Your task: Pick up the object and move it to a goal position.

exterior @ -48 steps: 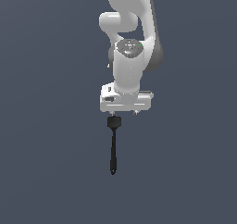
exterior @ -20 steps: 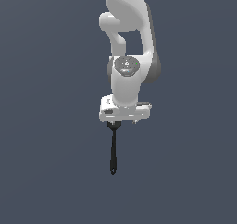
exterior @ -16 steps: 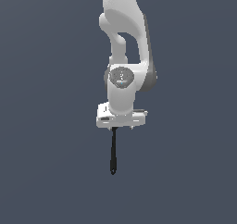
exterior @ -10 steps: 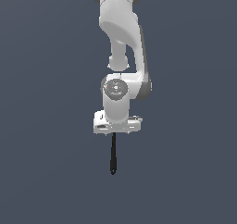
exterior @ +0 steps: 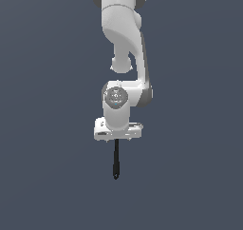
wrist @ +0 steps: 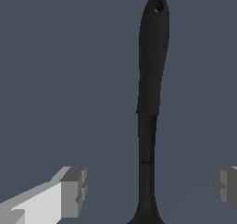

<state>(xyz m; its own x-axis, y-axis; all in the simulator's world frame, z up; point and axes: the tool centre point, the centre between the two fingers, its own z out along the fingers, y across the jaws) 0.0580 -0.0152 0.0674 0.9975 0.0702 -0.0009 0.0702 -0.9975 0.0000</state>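
Single Panda arm hung down the centre of the exterior frame, gripper (exterior: 116,137) just below mid-height, with the object (exterior: 116,160) showing as a thin black line running straight down from under the hand toward the lower centre. Same utensil, in the wrist view, ran almost upright through the middle of the picture: slim handle (wrist: 152,61) reaching to the upper centre and ending in a small hanging hole, neck widening at the very bottom edge where the head began, head itself cut off and unseen. Jaws stood wide apart: one grey fingertip (wrist: 74,187) at lower left, the other at the lower right edge, neither touching the black shaft, which lay about midway between them. Long axis therefore crossed the line between the two fingers at close to a right angle, a favourable lie for closing on the narrow neck. Judged from this: grasp not yet made, and closing across the neck near the head would be the next need, with some risk of the long handle swinging if gripped so far from its middle. No seam or edge of the plain dark surface visible, so height above it not to be told. No goal marker seen in either view.
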